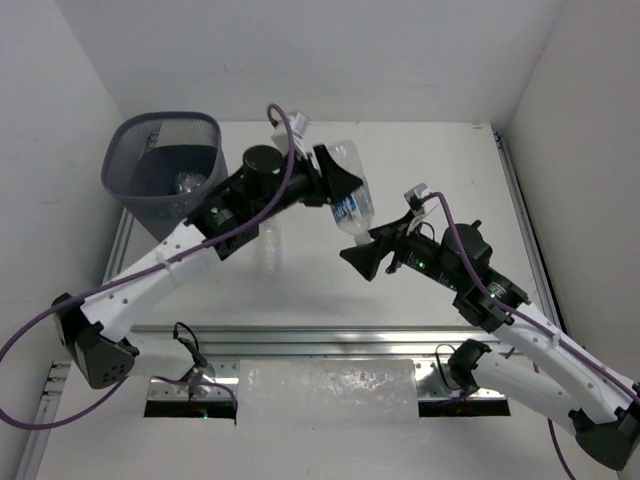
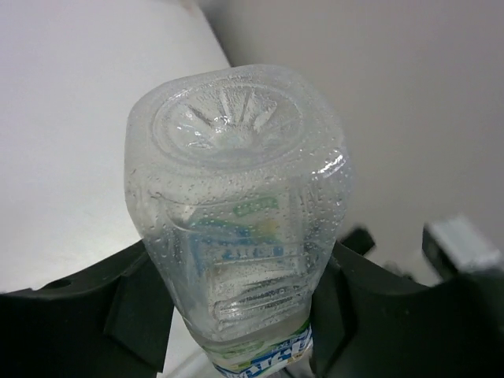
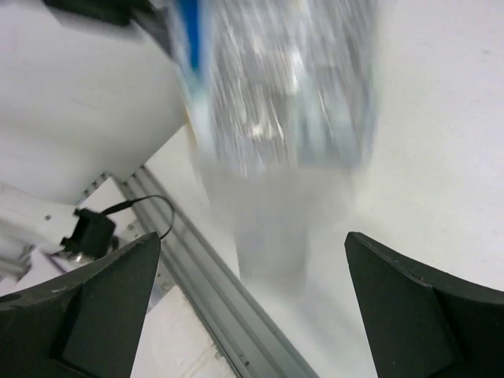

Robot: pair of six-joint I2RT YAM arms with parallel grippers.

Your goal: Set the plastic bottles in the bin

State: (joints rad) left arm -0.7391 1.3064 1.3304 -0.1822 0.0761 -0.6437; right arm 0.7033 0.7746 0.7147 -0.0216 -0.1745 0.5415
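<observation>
The bin (image 1: 165,165) is placed at the far left corner of the table (image 1: 440,170), close against the left wall. Through its open top a pale, clear bottle in the bin (image 1: 188,182) is seen low against the mesh on its right side; whether more lie beneath cannot be told.

To the right of the bin, level with its rim and well apart from it, a held bottle (image 2: 236,197) with a blue label is clamped between the fingers (image 2: 118,307) of the left gripper (image 1: 340,185). It is raised off the table and tilted, and its ribbed base is turned toward the wrist camera.

Further from the bin, just beyond the bottle's lower end, the right gripper (image 3: 252,307) is spread wide, and nothing is gripped by it; the bottle is shown only as a blur between and beyond its fingers.

A lying bottle (image 1: 268,245), clear and faint, is seen on the table nearer than the bin, beneath the left arm.

The side of the table farthest from the bin is bounded by a metal rail (image 1: 520,220), with a wall just past it. White tabletop is seen between that rail and the grippers.
</observation>
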